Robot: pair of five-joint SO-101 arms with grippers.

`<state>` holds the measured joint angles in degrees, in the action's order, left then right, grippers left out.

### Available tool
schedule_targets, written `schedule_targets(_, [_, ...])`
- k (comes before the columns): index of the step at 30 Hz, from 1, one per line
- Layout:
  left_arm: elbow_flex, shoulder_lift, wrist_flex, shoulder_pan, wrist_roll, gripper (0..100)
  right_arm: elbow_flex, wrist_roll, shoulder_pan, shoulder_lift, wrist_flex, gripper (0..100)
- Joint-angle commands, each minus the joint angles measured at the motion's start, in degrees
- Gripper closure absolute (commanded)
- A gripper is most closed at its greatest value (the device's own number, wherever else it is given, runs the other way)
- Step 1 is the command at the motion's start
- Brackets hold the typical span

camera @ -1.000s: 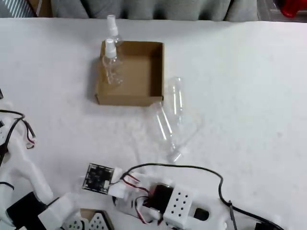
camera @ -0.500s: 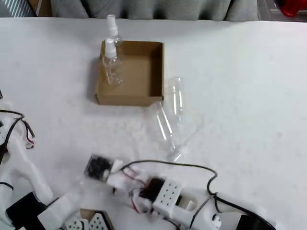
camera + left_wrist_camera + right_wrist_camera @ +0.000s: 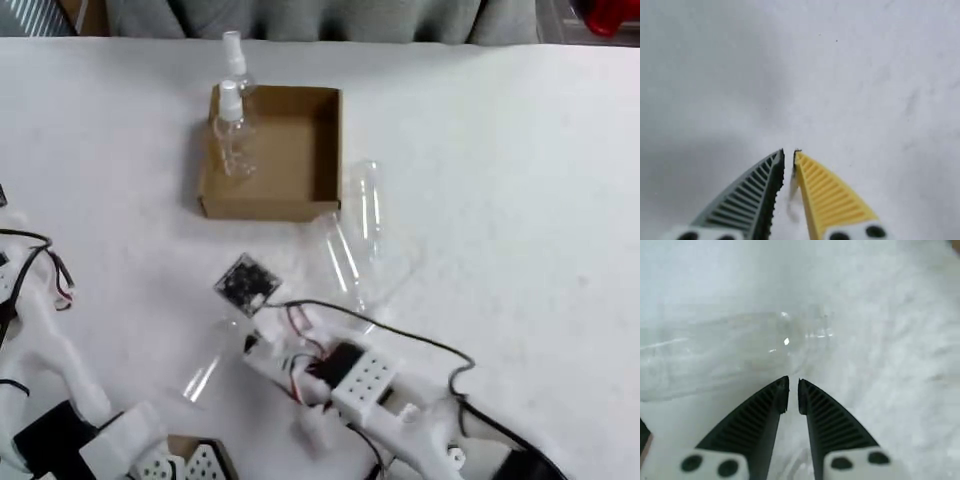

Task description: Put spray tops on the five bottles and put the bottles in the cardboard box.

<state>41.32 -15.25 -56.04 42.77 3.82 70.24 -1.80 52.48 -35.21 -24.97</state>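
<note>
Two end effectors are showing, and we are finding both drawn narrow. Left end effector [image 3: 789, 152] is hanging over bare white tabletop [image 3: 865, 75], its grey and yellow fingers almost meeting at the tips, and we are seeing nothing between them. Right end effector [image 3: 793, 382] is keeping its black fingers a thin slit apart. We are seeing nothing gripped at their tips, though farther back between the fingers we cannot tell.

Just ahead of the right tips, a clear bottle [image 3: 730, 355] is lying on its side across the tabletop, apart from the fingers.

From the high view we are seeing the right arm [image 3: 400, 420] stretching across the near tabletop, while the left arm [image 3: 60, 420] is sitting at the near corner. Well beyond the right end effector, the box [image 3: 290, 150] is sitting open. Inside it, a topped bottle [image 3: 232, 130] is standing upright against one wall. Just inside the box's far wall, farther still from both end effectors, a second topped bottle [image 3: 234, 60] is standing upright. Between the right end effector and the box, and off to the box's side, at least two loose bottles [image 3: 365, 205] are lying close together, one just beside the box's wall.
</note>
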Motion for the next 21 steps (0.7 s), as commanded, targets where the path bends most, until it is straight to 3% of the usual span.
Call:
schedule_targets(1, [-2.37,-0.75,-5.1,-5.14,5.71,89,-2.81,-1.76,-4.7,-10.51,-6.99,98.1])
schedule_targets(7, [-11.08,-0.84,-22.42,-12.62,13.01,81,0.79,-11.16,-13.76,-21.85,-10.86,98.1])
schedule_targets(12, [-18.73,-0.92,-36.75,-22.11,21.63,81,1.14,-9.85,-19.38,-24.13,-10.42,98.2])
schedule_targets(18, [-17.67,-9.98,-39.21,-32.13,23.03,71,1.05,-10.2,-19.65,-24.13,-10.42,98.2])
schedule_targets(21, [-13.54,-16.31,-39.3,-37.23,23.03,73,1.05,-10.29,-19.82,-24.13,-10.42,98.2])
